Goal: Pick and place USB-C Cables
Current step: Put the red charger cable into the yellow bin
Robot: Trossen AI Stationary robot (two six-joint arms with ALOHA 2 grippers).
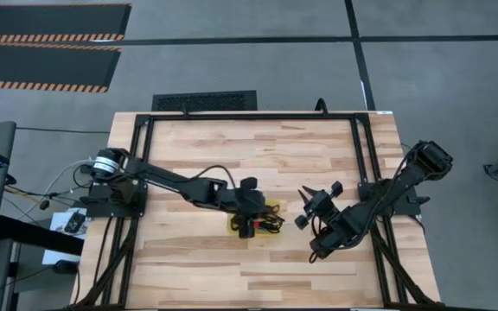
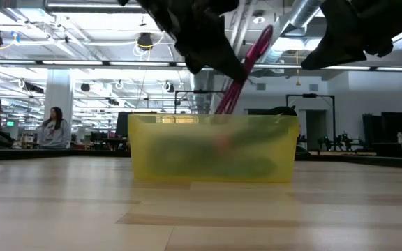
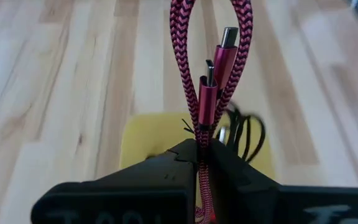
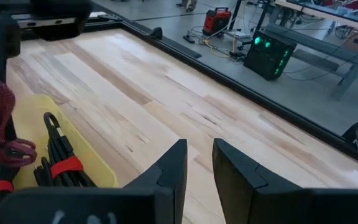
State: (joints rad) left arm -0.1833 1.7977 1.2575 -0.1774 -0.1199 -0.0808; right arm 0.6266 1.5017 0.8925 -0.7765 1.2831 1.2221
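- The left gripper (image 3: pixel 199 155) is over the yellow tray (image 1: pixel 233 226) near the middle of the table (image 1: pixel 258 147), its two fingers (image 3: pixel 166 165) closed on the magenta cable (image 3: pixel 207 74).
- In the left wrist view the magenta cable sticks out past the fingertips as a folded loop, with both metal plugs side by side and pointing away from the gripper.
- In the low view the magenta cable (image 2: pixel 246 66) slants down from the dark gripper (image 2: pixel 208 49) toward the tray (image 2: pixel 152 150); whether its lower end touches anything inside I cannot tell, as the tray wall blurs it.
- The tray is a shallow yellow box, see-through at the sides, resting flat on the wooden table.
- Black cables (image 4: pixel 58 155) lie bundled in the tray (image 4: pixel 101 165), each wrapped with a red band (image 4: pixel 65 167); a second band shows on a bundle just beside.
- In the high view the black cables (image 1: pixel 271 223) with a spot of red show at the tray's right side, just beside the left gripper (image 1: pixel 247 226).
- The right gripper (image 4: pixel 197 162) hangs above bare wood just right of the tray, touching nothing, its fingers (image 4: pixel 173 165) a narrow gap apart and empty.
- In the high view the right gripper (image 1: pixel 305 207) points up and left, past the tray, with its arm reaching back to the table's right edge.
- People (image 2: pixel 51 125) sit far off in the room beyond the table.
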